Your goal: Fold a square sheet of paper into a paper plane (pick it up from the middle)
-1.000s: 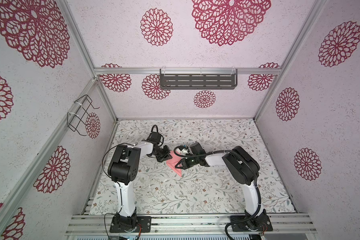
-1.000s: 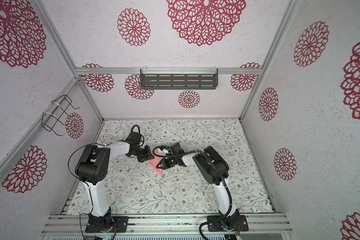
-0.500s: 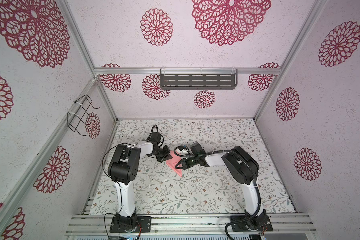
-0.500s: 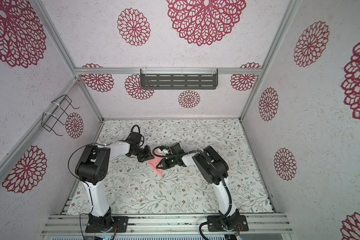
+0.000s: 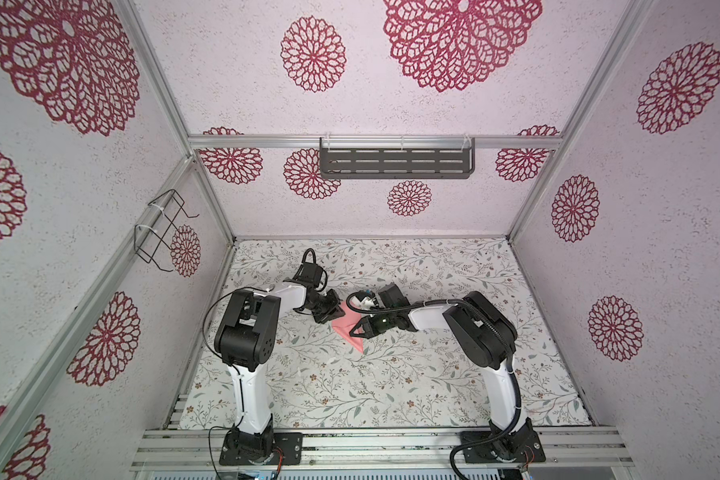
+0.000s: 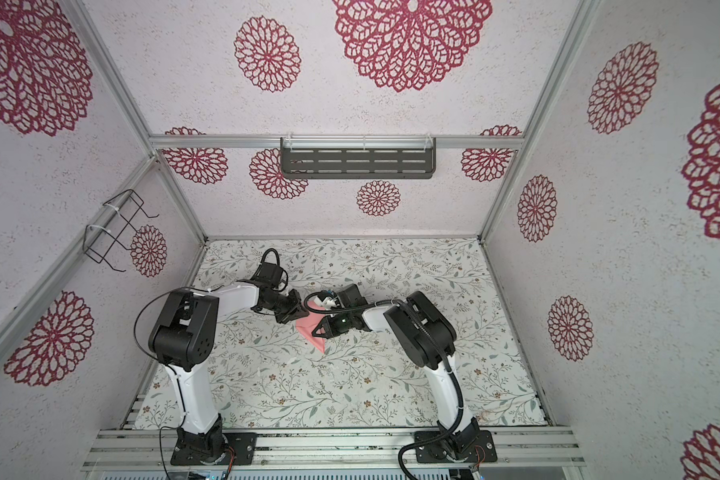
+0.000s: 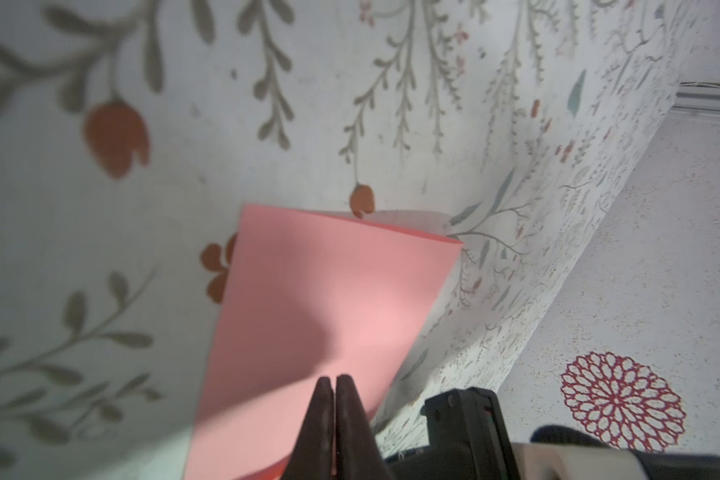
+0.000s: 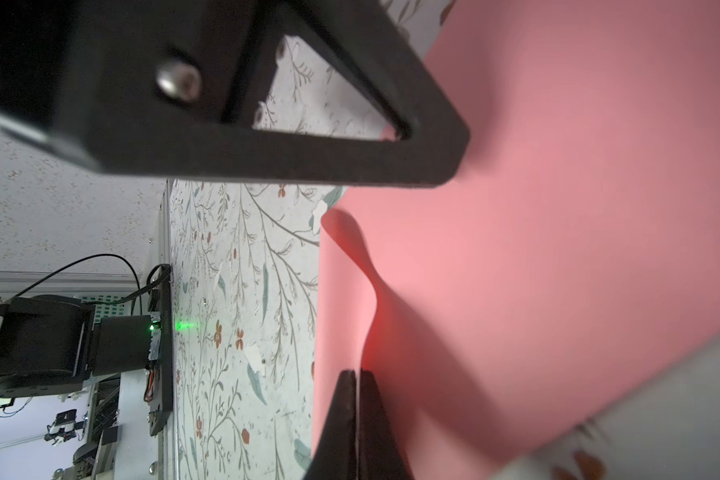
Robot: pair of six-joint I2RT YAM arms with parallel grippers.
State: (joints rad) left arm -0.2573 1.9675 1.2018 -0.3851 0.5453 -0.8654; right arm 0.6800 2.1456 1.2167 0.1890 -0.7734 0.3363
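Note:
The square sheet of paper (image 5: 356, 343) (image 6: 318, 342) is salmon-pink. It lies partly folded on the floral table mat (image 5: 391, 386), between the two arms in both top views. My left gripper (image 5: 336, 315) (image 7: 335, 378) is shut, its tips just above the sheet's far left part; I cannot tell whether paper sits between them. My right gripper (image 5: 352, 332) (image 8: 356, 372) is shut on a raised, wavy edge of the sheet (image 8: 537, 249). In the right wrist view a left gripper finger (image 8: 412, 162) is just above the paper. The sheet (image 7: 316, 299) fills the middle of the left wrist view.
A grey slotted shelf (image 5: 395, 163) hangs on the back wall and a wire holder (image 5: 159, 232) on the left wall. Aluminium rails (image 5: 375, 444) run along the front edge by both arm bases. Small white scraps (image 5: 329, 359) lie on the mat in front of the paper.

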